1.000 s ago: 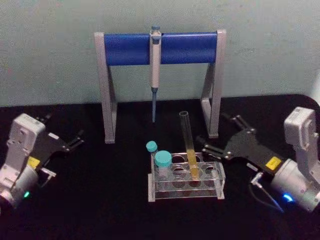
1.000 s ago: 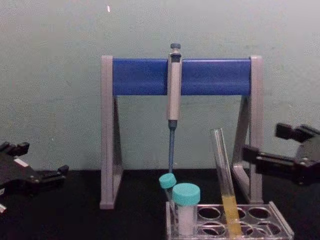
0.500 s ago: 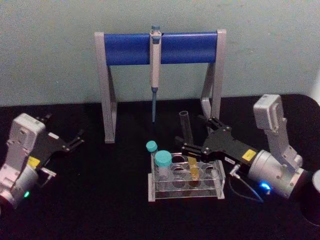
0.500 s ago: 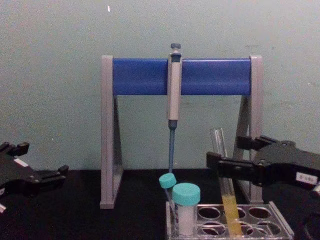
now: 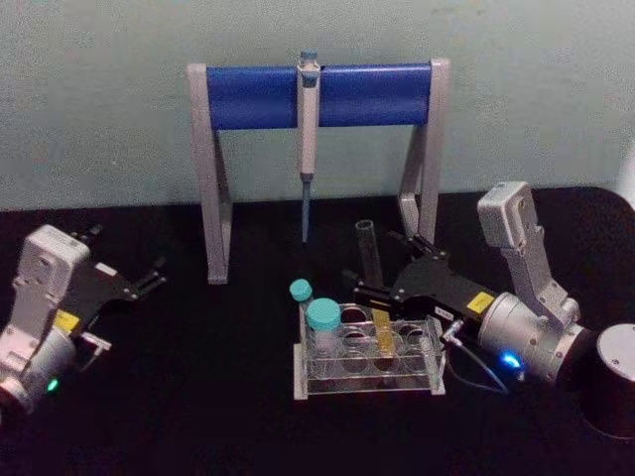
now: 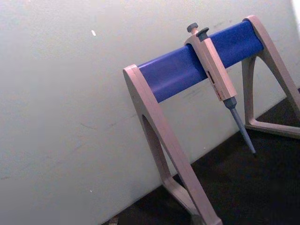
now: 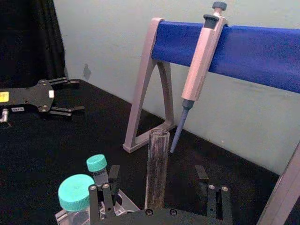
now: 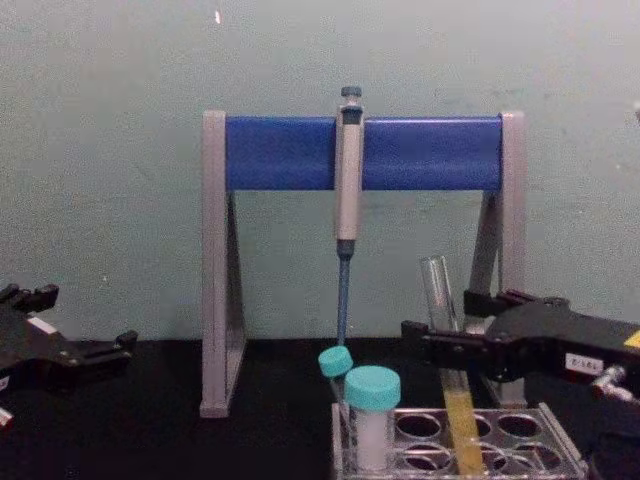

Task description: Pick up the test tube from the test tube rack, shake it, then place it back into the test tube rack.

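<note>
The test tube (image 5: 369,253) stands leaning in the clear test tube rack (image 5: 367,382), with yellow liquid in its lower part (image 8: 460,430). My right gripper (image 5: 373,264) has come in from the right and is open, one finger on each side of the tube's middle. From the right wrist, the tube (image 7: 157,159) rises midway between the fingers (image 7: 105,187), with a gap on both sides. The chest view places the right gripper (image 8: 438,318) just above the rack (image 8: 560,450). My left gripper (image 5: 127,256) is parked open at the far left of the table.
A tall grey-and-blue pipette stand (image 5: 317,94) with a hanging pipette (image 5: 307,149) stands behind the rack. Two teal-capped vials (image 5: 323,317) sit in the rack's left holes. A dark cylinder (image 5: 615,382) stands at the right edge.
My right gripper moved left from the table's right side to the tube, and its open fingers now flank it. The tube, rack and left arm have not moved.
</note>
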You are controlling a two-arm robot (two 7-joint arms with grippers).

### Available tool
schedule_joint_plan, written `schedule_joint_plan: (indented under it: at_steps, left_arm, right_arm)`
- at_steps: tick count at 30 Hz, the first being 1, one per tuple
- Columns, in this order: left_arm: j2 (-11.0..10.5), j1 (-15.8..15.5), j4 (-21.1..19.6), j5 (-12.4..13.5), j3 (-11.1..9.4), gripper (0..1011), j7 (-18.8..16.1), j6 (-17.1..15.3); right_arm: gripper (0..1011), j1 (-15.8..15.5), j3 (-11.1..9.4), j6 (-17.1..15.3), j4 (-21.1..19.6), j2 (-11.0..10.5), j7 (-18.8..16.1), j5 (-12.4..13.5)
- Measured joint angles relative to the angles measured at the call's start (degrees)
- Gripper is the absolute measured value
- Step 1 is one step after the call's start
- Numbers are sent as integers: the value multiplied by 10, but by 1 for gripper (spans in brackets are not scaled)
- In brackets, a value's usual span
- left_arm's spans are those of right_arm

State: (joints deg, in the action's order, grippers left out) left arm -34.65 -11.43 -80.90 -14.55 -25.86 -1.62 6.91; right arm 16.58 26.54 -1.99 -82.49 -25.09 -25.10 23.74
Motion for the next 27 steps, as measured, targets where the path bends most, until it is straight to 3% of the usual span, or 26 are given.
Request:
schedule_joint_plan:
  at_steps: [11, 27]
  left_arm:
    - [0, 0, 0, 0, 0, 1001, 0, 0]
    - [0, 0, 0, 0, 0, 1001, 0, 0]
  right_arm:
    - [1000, 1, -11, -6, 9, 13, -8, -2]
    - [988, 1, -10, -6, 8, 12, -7, -2]
